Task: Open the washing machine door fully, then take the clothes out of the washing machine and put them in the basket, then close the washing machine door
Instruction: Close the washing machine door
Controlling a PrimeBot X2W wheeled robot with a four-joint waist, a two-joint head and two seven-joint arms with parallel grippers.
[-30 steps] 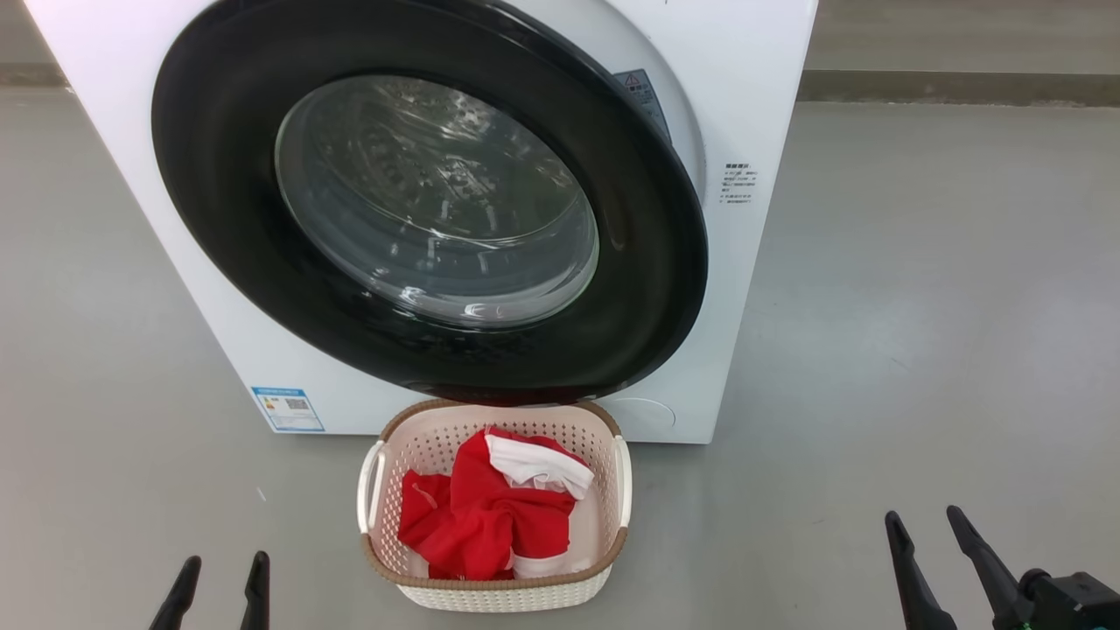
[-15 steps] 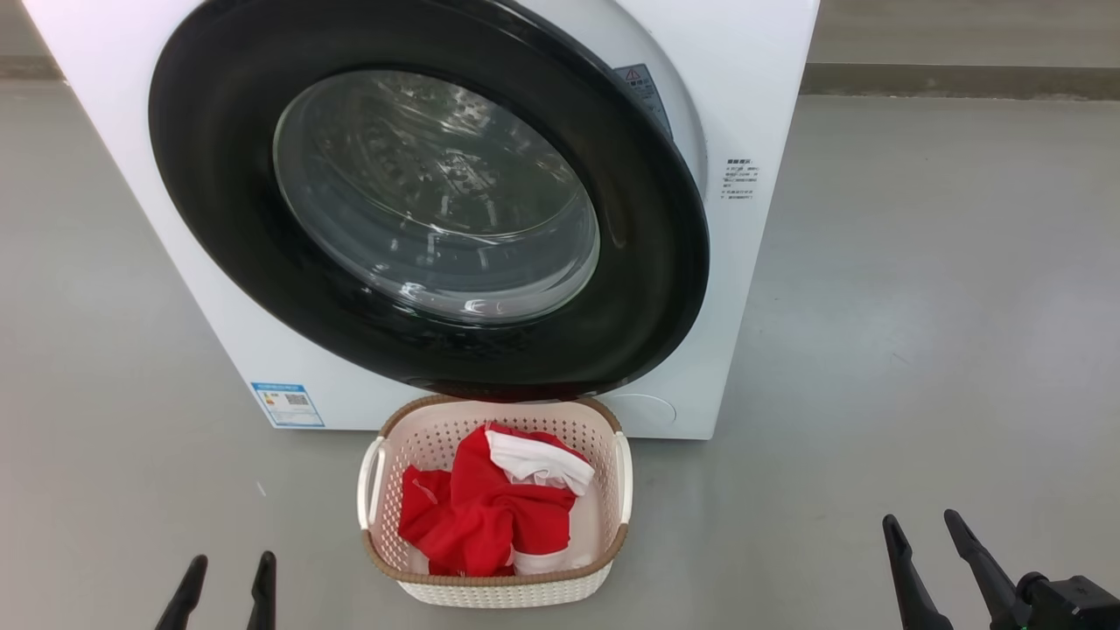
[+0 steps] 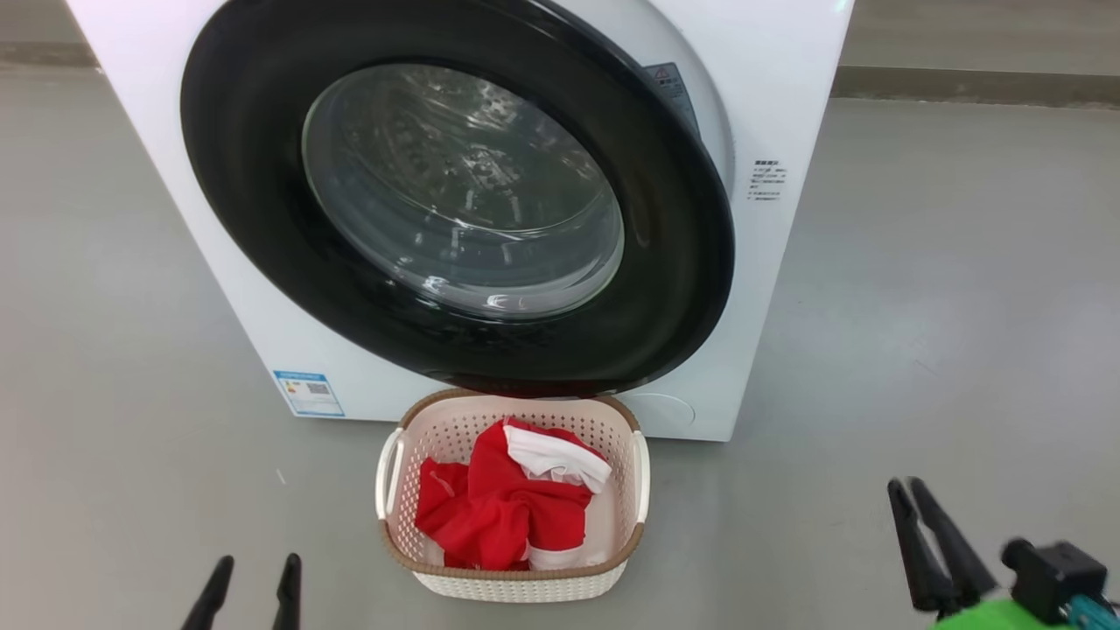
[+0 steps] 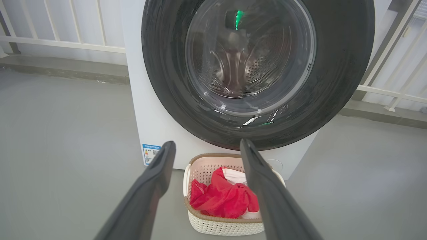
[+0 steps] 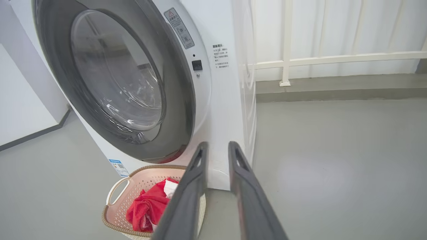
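The white washing machine (image 3: 787, 87) stands ahead. The black rim of its door (image 3: 245, 175) lies almost against the front, slightly ajar on the right. Just below it on the floor is the cream basket (image 3: 516, 573), holding the red and white clothes (image 3: 499, 516). My left gripper (image 3: 258, 560) is open and empty, low and to the left of the basket. In the left wrist view the left gripper (image 4: 207, 143) points at the basket (image 4: 220, 225). My right gripper (image 3: 903, 484), far right of the basket, holds nothing, its fingers close together with a narrow gap, which the right wrist view of the right gripper (image 5: 217, 144) also shows.
Grey floor (image 3: 945, 306) spreads around the machine on both sides. A blue-and-white label (image 3: 308, 392) sits low on the machine's front. A white railing (image 5: 333, 60) and a raised kerb run behind the machine.
The right gripper's fingers have drawn much closer together and its tips sit a little higher. The head camera has shifted slightly. Door, basket and clothes are unchanged.
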